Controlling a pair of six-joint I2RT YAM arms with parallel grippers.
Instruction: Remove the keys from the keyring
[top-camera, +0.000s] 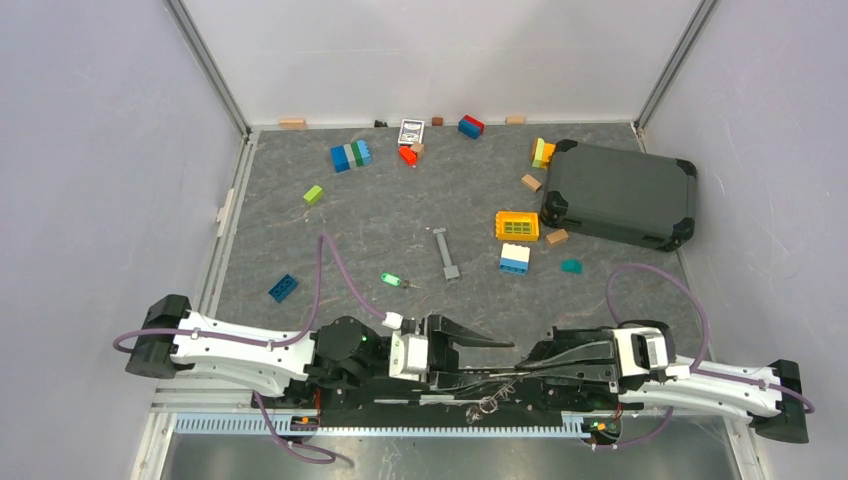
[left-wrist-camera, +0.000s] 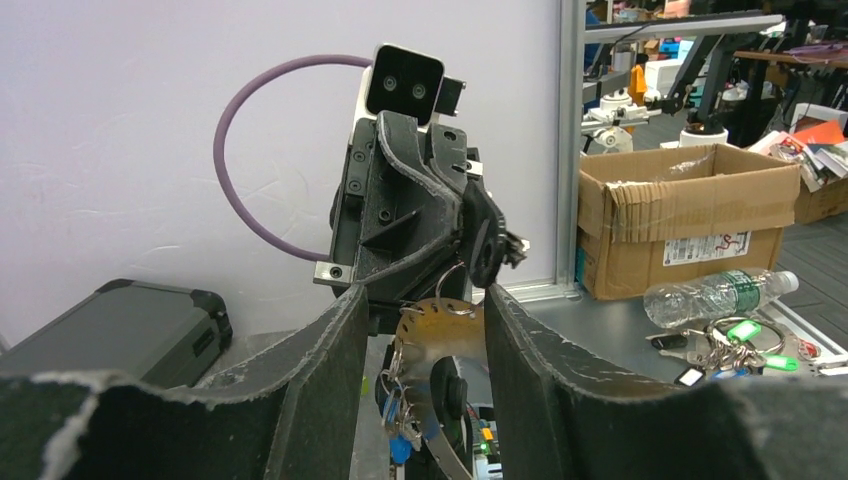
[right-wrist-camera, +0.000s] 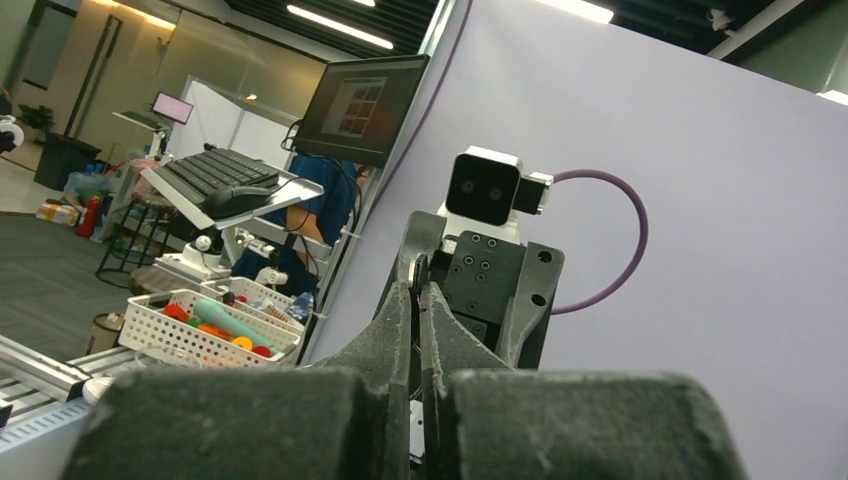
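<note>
My right gripper (top-camera: 522, 370) points left and is shut on the thin wire keyring (left-wrist-camera: 452, 283), held in the air above the table's near edge. A round brass tag (left-wrist-camera: 440, 330) with holes hangs from the ring. A bunch of small keys (left-wrist-camera: 402, 415), some with blue heads, dangles below it; the bunch also shows in the top view (top-camera: 487, 405). My left gripper (left-wrist-camera: 425, 300) faces the right one, open, with the brass tag between its fingers and not touching them. One green-headed key (top-camera: 392, 280) lies loose on the table. In the right wrist view the right gripper (right-wrist-camera: 417, 292) looks closed to a thin slit.
A grey metal bar (top-camera: 446, 253) lies mid-table. A yellow grid block (top-camera: 517, 225) and a dark case (top-camera: 620, 195) sit at the right. Several toy bricks (top-camera: 350, 156) are scattered toward the back wall, and a blue one (top-camera: 282, 288) lies left.
</note>
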